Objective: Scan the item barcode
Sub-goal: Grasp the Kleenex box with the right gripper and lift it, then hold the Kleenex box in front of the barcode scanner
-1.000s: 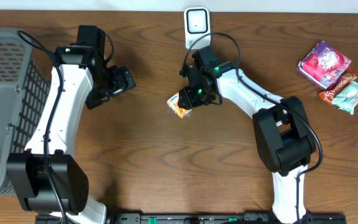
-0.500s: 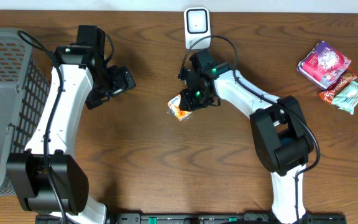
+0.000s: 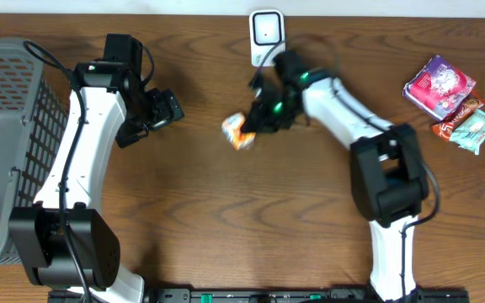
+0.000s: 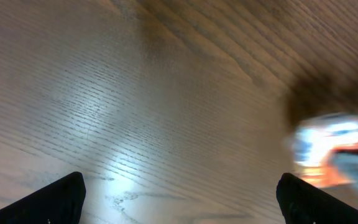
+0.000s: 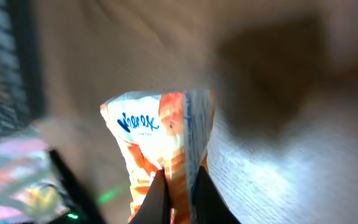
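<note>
You are seeing the orange-and-white Kleenex tissue pack (image 5: 157, 140) being pinched at its edge by your right pincer (image 5: 178, 186), its jaws clamping narrow on it. The pack is held up above mid-worktop (image 3: 226, 219), near of the barcode scanner (image 3: 266, 32) at the far edge. Your left pincer (image 3: 162, 109) is gaping wide, gripping nothing, between pack and grey basket (image 3: 7, 84).

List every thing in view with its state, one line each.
tissue pack, pinched in the right gripper, blurred in the overhead view.
right gripper, shut on the tissue pack.
left gripper, open, holding nothing.
scanner, standing upright, apart from the tissue pack.
purple packet, lying flat, untouched.
</note>
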### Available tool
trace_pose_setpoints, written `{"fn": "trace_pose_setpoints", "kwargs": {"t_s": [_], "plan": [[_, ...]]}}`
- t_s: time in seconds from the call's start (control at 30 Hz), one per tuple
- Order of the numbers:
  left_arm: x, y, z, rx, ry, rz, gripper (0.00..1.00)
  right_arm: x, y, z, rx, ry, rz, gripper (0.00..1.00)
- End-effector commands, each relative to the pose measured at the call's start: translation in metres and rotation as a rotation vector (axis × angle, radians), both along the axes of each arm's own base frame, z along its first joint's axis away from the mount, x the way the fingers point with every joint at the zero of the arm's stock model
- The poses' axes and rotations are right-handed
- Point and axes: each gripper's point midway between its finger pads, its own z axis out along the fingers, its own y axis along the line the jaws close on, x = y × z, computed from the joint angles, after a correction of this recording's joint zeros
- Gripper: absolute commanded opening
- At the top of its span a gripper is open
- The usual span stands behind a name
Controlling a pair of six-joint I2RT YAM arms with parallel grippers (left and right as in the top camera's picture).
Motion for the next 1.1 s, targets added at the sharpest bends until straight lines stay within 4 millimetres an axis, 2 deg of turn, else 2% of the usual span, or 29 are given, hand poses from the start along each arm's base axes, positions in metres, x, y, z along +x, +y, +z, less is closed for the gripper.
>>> {"fn": "trace_pose_setpoints", "kwargs": {"t_s": [0.0, 0.07, 0.13, 0.2, 0.23, 0.33, 0.43, 0.53, 0.67, 0.8, 0.83, 0.87, 0.93, 1.07], "plan": [[-0.001, 0.003, -0.003, 0.013, 0.011, 0.007, 0.98, 0.031, -0.012, 0.048, 0.102, -0.065, -0.033, 0.01], [-0.001, 0.003, -0.003, 0.013, 0.011, 0.006, 0.98, 0.044, -0.024, 0.059, 0.056, -0.109, -0.065, 0.01], [-0.001, 0.003, -0.003, 0.013, 0.011, 0.006, 0.98, 0.060, -0.041, 0.065, -0.064, -0.183, -0.115, 0.01], [-0.001, 0.003, -0.003, 0.013, 0.011, 0.006, 0.98, 0.087, -0.075, 0.071, -0.332, -0.338, -0.213, 0.01], [-0.001, 0.003, -0.003, 0.013, 0.011, 0.006, 0.98, 0.102, -0.092, 0.080, -0.470, -0.431, -0.268, 0.01], [-0.001, 0.003, -0.003, 0.013, 0.011, 0.006, 0.98, 0.132, -0.123, 0.108, -0.758, -0.648, -0.410, 0.01], [-0.001, 0.003, -0.003, 0.013, 0.011, 0.006, 0.98, 0.153, -0.138, 0.144, -0.967, -0.860, -0.572, 0.01], [-0.001, 0.003, -0.003, 0.013, 0.011, 0.006, 0.98, 0.171, -0.127, 0.161, -0.989, -1.000, -0.575, 0.01], [-0.001, 0.003, -0.003, 0.013, 0.011, 0.006, 0.98, 0.193, -0.109, 0.159, -0.931, -1.085, -0.537, 0.01], [-0.001, 0.003, -0.003, 0.013, 0.011, 0.006, 0.98, 0.207, -0.100, 0.138, -0.911, -1.103, -0.553, 0.01], [-0.001, 0.003, -0.003, 0.013, 0.011, 0.006, 0.98, 0.209, -0.095, 0.129, -0.895, -1.097, -0.534, 0.01], [-0.001, 0.003, -0.003, 0.013, 0.011, 0.006, 0.98, 0.211, -0.081, 0.108, -0.837, -1.072, -0.469, 0.01], [-0.001, 0.003, -0.003, 0.013, 0.011, 0.006, 0.98, 0.211, -0.069, 0.090, -0.793, -1.048, -0.417, 0.01], [-0.001, 0.003, -0.003, 0.013, 0.011, 0.006, 0.98, 0.212, -0.062, 0.084, -0.796, -1.056, -0.417, 0.01]]}}
